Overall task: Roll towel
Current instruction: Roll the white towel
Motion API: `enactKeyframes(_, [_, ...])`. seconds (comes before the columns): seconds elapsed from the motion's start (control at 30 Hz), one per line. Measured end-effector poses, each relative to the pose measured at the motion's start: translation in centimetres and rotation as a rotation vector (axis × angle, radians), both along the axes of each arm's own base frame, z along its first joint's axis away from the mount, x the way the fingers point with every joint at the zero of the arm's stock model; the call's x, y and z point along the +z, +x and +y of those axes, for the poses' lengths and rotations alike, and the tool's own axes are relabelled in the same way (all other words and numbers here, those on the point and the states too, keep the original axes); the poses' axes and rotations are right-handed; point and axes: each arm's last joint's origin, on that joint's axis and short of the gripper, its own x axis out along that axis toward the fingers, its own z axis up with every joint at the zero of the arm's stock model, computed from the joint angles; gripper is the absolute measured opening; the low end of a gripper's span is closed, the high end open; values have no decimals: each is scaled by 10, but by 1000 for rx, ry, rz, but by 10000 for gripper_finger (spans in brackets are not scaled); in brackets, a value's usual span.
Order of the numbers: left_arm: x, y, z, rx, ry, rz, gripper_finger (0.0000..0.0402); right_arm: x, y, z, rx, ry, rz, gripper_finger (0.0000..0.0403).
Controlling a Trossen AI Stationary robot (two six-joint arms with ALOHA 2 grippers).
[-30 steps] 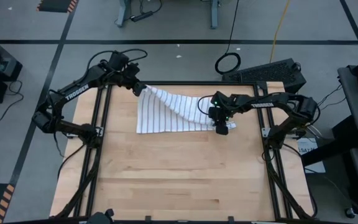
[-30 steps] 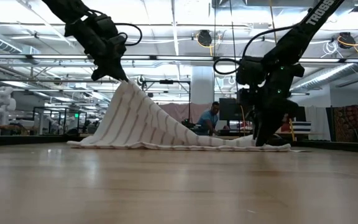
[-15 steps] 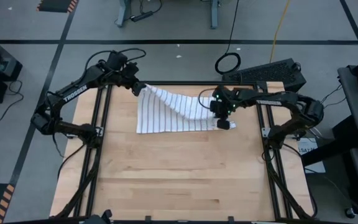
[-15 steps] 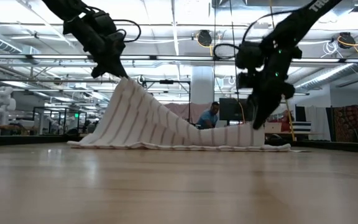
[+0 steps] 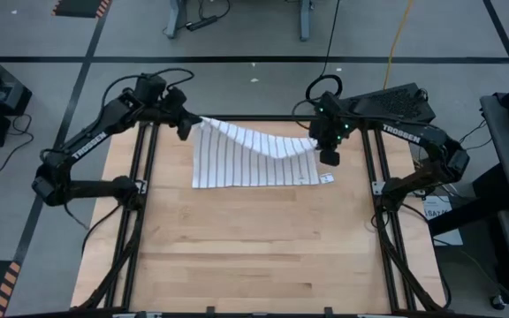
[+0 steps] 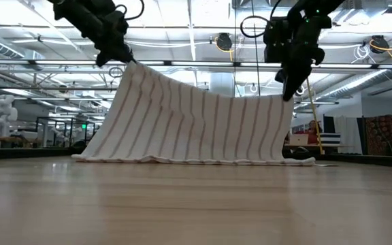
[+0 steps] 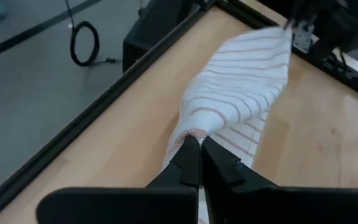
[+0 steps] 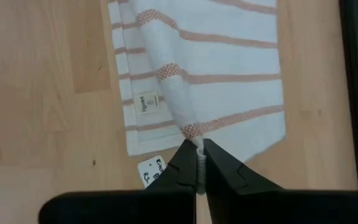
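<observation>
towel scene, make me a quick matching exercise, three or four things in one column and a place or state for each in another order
Things:
1. left gripper
2. right gripper
3. towel's lower edge
4. small white tag

Places or states:
A. lying on the table
B. on the wood beside the towel's corner
C. shut on the towel's higher corner in the low view
D. shut on the towel's lower raised corner

Pairs: 1-C, 2-D, 3-A, 4-B
</observation>
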Motion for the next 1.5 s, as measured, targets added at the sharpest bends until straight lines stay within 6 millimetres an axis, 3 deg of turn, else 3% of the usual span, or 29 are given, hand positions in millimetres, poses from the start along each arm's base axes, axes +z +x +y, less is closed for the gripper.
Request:
enactKeyframes(0.37, [-13, 1, -29, -185, 26, 233, 2, -8, -4, 0, -93, 43, 30, 2])
enactKeyframes(0.53, [-8, 12, -27, -246, 351, 323, 2, -11, -4, -9, -158, -33, 21, 2])
enactKeyframes(0.63, [-1, 18, -18, -191, 566, 379, 2, -9, -2, -21, -225, -95, -32, 2])
enactKeyframes(0.8, [-2, 23, -9, -137, 703, 499, 2, -8, -4, -38, -301, -159, -86, 2])
enactKeyframes(1.07, [-18, 32, -3, -275, 634, 505, 2, -21, -11, -58, -366, -135, -48, 2])
enactKeyframes(1.27, [-19, 36, 13, -192, 679, 507, 2, -22, -19, -72, -387, -162, -65, 2])
enactKeyframes(1.5, [-31, 31, 32, -145, 626, 569, 2, -27, -23, -59, -360, 119, -96, 2])
